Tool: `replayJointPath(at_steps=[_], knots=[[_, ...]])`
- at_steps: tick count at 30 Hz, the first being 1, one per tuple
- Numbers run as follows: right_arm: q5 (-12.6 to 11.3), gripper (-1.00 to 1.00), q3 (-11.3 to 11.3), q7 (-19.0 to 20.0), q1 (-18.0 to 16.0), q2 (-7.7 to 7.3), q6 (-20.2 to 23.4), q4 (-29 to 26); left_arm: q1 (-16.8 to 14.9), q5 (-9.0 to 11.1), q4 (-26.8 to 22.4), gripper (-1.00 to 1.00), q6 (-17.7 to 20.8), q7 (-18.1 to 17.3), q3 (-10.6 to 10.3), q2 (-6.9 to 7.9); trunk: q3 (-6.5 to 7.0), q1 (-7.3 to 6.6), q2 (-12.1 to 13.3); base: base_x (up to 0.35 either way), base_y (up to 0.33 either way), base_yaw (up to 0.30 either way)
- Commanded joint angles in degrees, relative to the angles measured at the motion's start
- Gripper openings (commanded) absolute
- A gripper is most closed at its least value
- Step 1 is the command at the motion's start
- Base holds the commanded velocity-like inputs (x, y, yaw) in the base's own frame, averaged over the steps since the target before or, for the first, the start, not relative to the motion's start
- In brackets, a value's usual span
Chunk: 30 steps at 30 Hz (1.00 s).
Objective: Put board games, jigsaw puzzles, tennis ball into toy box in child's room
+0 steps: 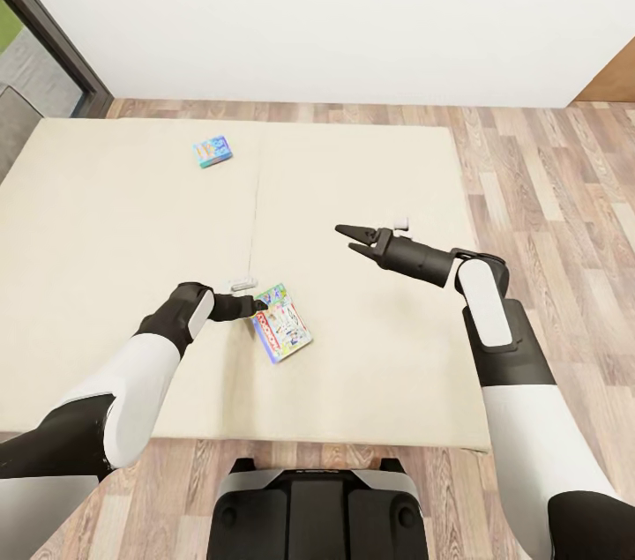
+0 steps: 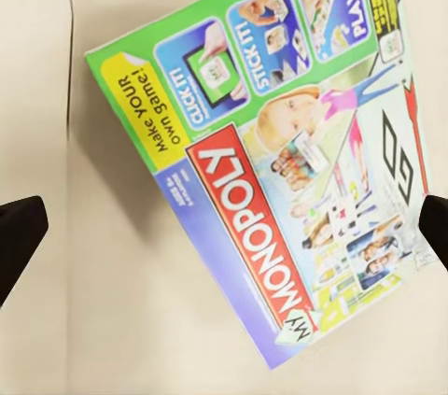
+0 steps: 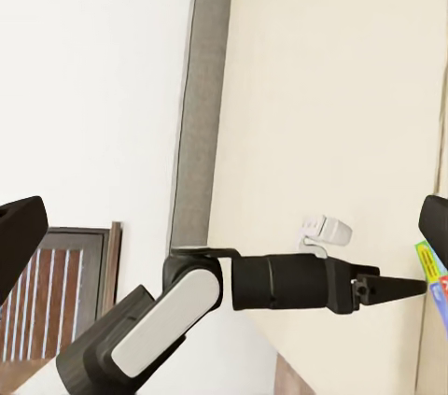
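Two board games lie on the cream bed (image 1: 115, 216). The My Monopoly box (image 1: 281, 324) rests flat near the bed's front edge, and its green and blue cover (image 2: 280, 180) faces up in the left wrist view. My left gripper (image 1: 259, 306) hovers at the box's far-left edge, open, with its dark fingertips (image 2: 19, 232) spread wide on either side of the box. A smaller blue board game (image 1: 212, 151) lies towards the far left of the bed. My right gripper (image 1: 347, 239) hangs open over the bed's right half, holding nothing.
Wooden floor (image 1: 547, 190) runs along the right and front of the bed. A white wall (image 1: 317, 4) stands behind it, with a dark-framed window (image 1: 44, 57) at the far left. My left forearm (image 3: 280, 283) shows in the right wrist view.
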Motion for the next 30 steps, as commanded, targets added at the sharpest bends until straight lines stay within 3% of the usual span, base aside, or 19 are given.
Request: replayJointPath(at_steps=[1,7,12,14,30], knots=[[0.5,1.0,0.0,0.5,0.0,-0.01,0.1,0.0,0.0,-0.3,-0.1,1.0,0.3,-0.3,0.4,-0.05,-0.07,0.03,-0.1,0.0,0.0,0.0],[0.3,1.0,0.2,0.5,0.0,-0.02,0.2,0.0,-0.1,2.1,-0.2,1.0,0.5,-0.4,0.3,0.1,-0.07,0.03,-0.1,0.0,0.0,0.0],[0.2,1.0,0.3,0.5,0.0,-0.03,0.3,-0.1,-0.8,6.3,-0.2,1.0,1.9,-0.4,0.2,0.39,-0.07,0.03,-0.1,0.0,0.0,0.0],[0.1,1.0,0.3,0.5,0.0,-0.03,0.4,-0.1,-1.3,7.0,-0.3,1.0,2.8,-0.4,0.2,0.44,-0.08,0.03,-0.1,0.0,0.0,0.0],[0.0,1.0,0.2,0.5,0.0,-0.04,0.7,-0.1,-2.1,7.7,-0.4,1.0,3.9,-0.4,0.2,0.47,-1.22,0.03,-0.1,0.0,0.0,0.0]])
